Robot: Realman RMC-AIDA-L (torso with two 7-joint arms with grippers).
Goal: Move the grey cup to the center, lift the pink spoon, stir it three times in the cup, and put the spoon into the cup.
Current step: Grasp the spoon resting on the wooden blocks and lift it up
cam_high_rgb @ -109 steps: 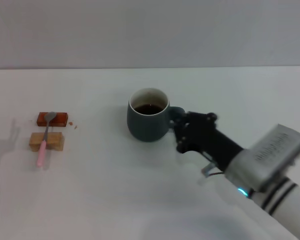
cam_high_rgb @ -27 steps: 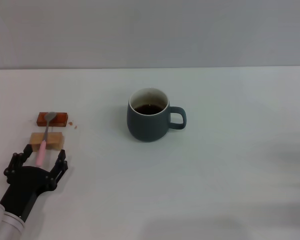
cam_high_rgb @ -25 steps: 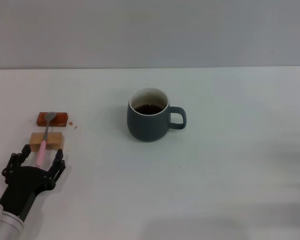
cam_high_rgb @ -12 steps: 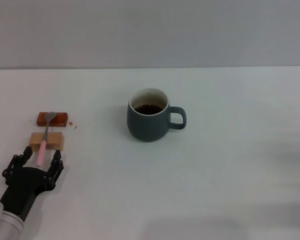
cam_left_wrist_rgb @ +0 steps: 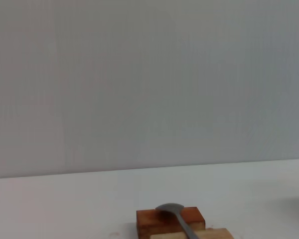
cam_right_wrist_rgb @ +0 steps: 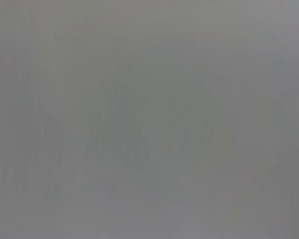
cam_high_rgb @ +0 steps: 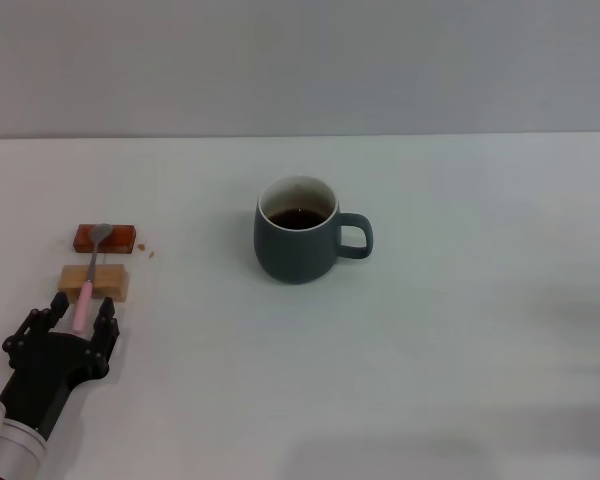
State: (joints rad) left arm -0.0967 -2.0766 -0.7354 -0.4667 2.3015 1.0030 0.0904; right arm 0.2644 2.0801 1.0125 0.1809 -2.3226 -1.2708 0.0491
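Note:
The grey cup (cam_high_rgb: pixel 298 245) stands upright near the middle of the white table (cam_high_rgb: pixel 430 350), with dark liquid inside and its handle pointing right. The pink spoon (cam_high_rgb: pixel 84 298) lies across two small blocks at the far left, its metal bowl on the far block. The spoon's bowl also shows in the left wrist view (cam_left_wrist_rgb: pixel 175 215). My left gripper (cam_high_rgb: pixel 80 313) is low at the near left, open, with its fingers on either side of the spoon's pink handle end. My right gripper is out of view.
The spoon rests on a tan wooden block (cam_high_rgb: pixel 108 283) and, behind it, a red-brown block (cam_high_rgb: pixel 120 238). Both show in the left wrist view, red-brown (cam_left_wrist_rgb: pixel 149 221) and tan (cam_left_wrist_rgb: pixel 217 234). A few crumbs (cam_high_rgb: pixel 148 250) lie beside them. A grey wall is behind the table.
The right arm has moved away from the cup's handle and left the view. The left gripper has come in around the spoon's handle end, and its fingers have narrowed over the last second.

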